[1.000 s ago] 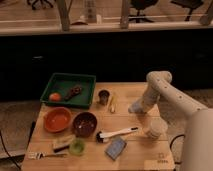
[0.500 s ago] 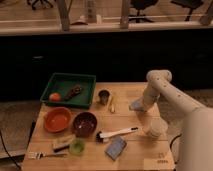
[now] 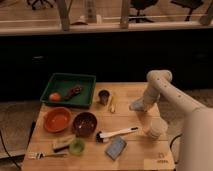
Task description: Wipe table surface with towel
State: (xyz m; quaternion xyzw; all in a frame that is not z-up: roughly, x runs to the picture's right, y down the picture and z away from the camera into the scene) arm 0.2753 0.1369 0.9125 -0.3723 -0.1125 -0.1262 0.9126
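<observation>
A white robot arm reaches down over a light wooden table [image 3: 126, 91], its gripper [image 3: 141, 103] low at the table's right-centre. It meets a crumpled pale grey towel [image 3: 134, 107] lying on the wood; whether it grips the towel cannot be told. A dark metal cup [image 3: 103, 96] stands to the left.

Open table [image 3: 125, 89] around hand [image 3: 138, 105] at right; brush [image 3: 118, 134] and cup [image 3: 104, 96] stand near

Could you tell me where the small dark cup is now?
In the camera view, the small dark cup stands just right of the green tray, with the gripper farther right.
</observation>
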